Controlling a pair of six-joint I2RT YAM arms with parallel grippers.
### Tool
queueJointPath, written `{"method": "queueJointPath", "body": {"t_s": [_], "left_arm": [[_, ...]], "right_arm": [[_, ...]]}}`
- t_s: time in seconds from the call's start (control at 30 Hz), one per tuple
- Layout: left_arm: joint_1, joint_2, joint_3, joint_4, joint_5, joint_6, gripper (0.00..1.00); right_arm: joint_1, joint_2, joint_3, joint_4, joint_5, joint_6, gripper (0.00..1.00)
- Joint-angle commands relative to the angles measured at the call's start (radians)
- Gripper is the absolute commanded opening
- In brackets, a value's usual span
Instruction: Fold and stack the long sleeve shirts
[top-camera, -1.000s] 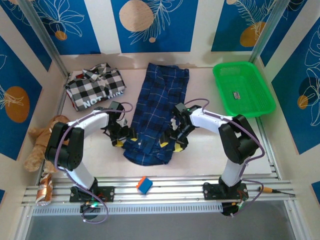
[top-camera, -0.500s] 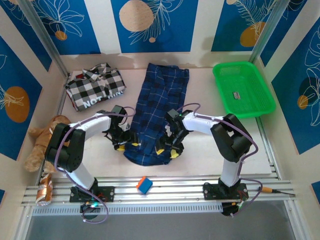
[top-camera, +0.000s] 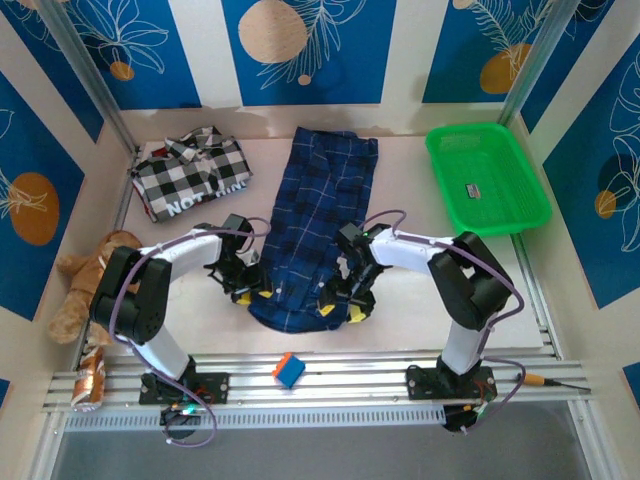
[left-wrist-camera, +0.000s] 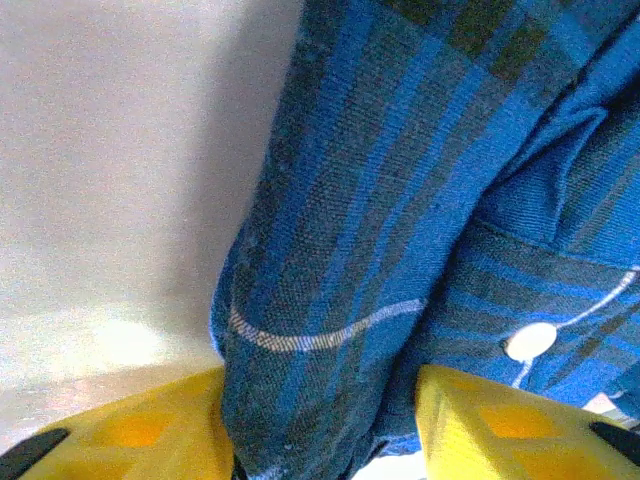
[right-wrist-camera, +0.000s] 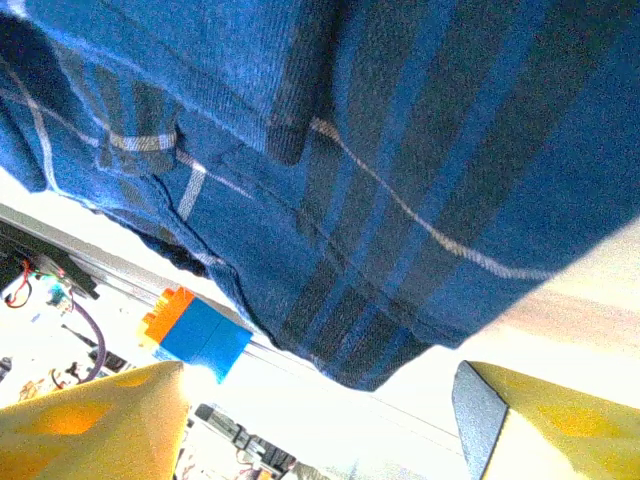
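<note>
Dark blue plaid shirt (top-camera: 315, 235): woven cloth with thin light lines and a white button (left-wrist-camera: 530, 341), lying lengthwise at mid-table (top-camera: 400, 180). Both grippers partly cover its rounded near hem. Left gripper (top-camera: 252, 290): yellow fingers (left-wrist-camera: 150, 430) are closing around a fold of the left edge. Right gripper (top-camera: 341, 312): fingers spread wide, holding nothing, at the right edge; contact with the cloth is unclear. Black-and-white checked shirt (top-camera: 190, 180): crumpled at far left, lettering partly hidden. Green basket (top-camera: 470, 128): perforated plastic, far right.

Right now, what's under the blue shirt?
Bare table shows around the blue plaid shirt; its cloth hides whatever lies beneath its middle.
</note>
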Motion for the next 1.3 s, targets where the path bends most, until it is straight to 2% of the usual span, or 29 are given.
{"method": "queueJointPath", "body": {"t_s": [0.0,0.3,0.4,0.47,0.53,0.6,0.73,0.93,1.27], "left_arm": [[-0.007,-0.011,-0.015,-0.014,0.022,0.004,0.46],[-0.007,-0.001,-0.021,-0.011,0.034,0.01,0.36],[-0.007,0.006,-0.026,0.004,0.052,0.01,0.3],[-0.007,0.017,-0.022,0.004,0.061,0.016,0.23],[-0.007,0.018,-0.015,-0.002,0.068,0.017,0.13],[-0.007,0.007,-0.008,-0.007,0.073,0.015,0.09],[-0.004,-0.018,0.02,-0.043,0.093,0.02,0.02],[0.005,-0.048,0.083,-0.068,0.154,0.001,0.0],[0.042,0.014,0.289,-0.03,0.247,-0.056,0.0]], "right_arm": [[-0.007,-0.025,-0.031,-0.018,-0.003,0.019,0.72],[-0.013,0.066,-0.003,0.056,-0.011,0.009,0.7],[-0.023,0.098,0.022,0.074,-0.011,0.005,0.66],[-0.028,0.118,0.043,0.075,-0.01,0.0,0.55],[-0.028,0.118,0.06,0.062,-0.006,-0.005,0.36],[-0.03,0.102,0.063,0.047,-0.011,-0.008,0.2],[-0.04,0.042,0.061,-0.016,-0.006,-0.023,0.04],[-0.085,-0.06,0.07,-0.068,-0.025,-0.015,0.0],[-0.17,-0.024,0.211,-0.115,-0.042,-0.052,0.0]]}}
